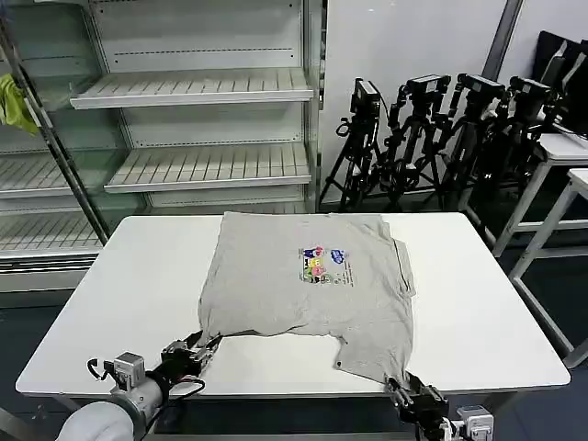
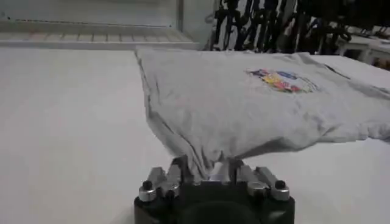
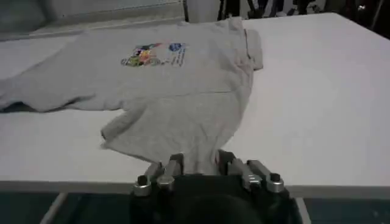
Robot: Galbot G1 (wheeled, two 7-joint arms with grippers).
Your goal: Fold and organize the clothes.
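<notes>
With the left gripper (image 1: 208,346) and right gripper (image 1: 401,386) each pinching a near corner of the grey T-shirt (image 1: 308,285) on the table (image 1: 138,276), uneven lifting could skew the fold.

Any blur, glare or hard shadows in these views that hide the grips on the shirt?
Head view: even light, soft shadow under the T-shirt. Left wrist view: left gripper blurred up close, cloth between its fingers. Right wrist view: right gripper equally soft at the hem; no glare.

Count: 1 grey T-shirt (image 1: 308,285) on 1 white tabletop (image 1: 119,303); 2 tools, left tool (image 1: 204,347) and right tool (image 1: 401,390); 1 yellow-green cloth (image 1: 13,103).
</notes>
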